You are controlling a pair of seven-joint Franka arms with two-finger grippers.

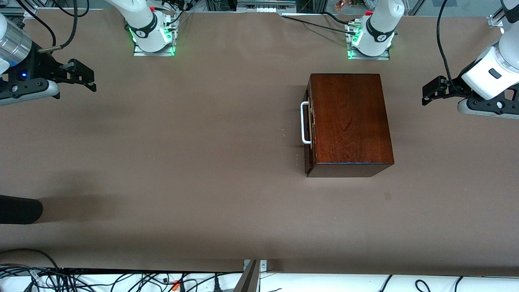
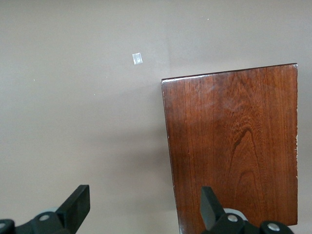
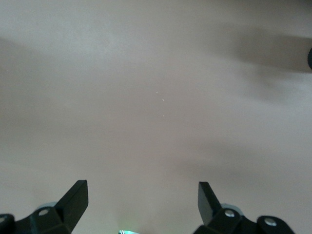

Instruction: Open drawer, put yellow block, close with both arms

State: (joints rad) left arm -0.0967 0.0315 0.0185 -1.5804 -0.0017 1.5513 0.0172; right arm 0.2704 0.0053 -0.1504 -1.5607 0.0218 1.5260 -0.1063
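The glossy mahogany box (image 1: 348,119) stands on the table toward the left arm's end. Its drawer (image 1: 310,156) is shut, and the white bar handle (image 1: 305,123) faces the right arm's end. The yellow block is out of view. My left gripper (image 1: 425,95) hangs open and empty above the table beside the box's handle-free end; in the left wrist view the left gripper (image 2: 145,207) has the box top (image 2: 234,146) partly under one finger. My right gripper (image 1: 92,81) hovers open over bare table at the right arm's end, and the right gripper (image 3: 143,202) holds nothing.
A black rounded object (image 1: 20,209) pokes in at the table edge at the right arm's end, nearer the front camera. A small pale patch (image 1: 388,196) lies on the brown cloth just nearer the camera than the box. Cables run along the front edge.
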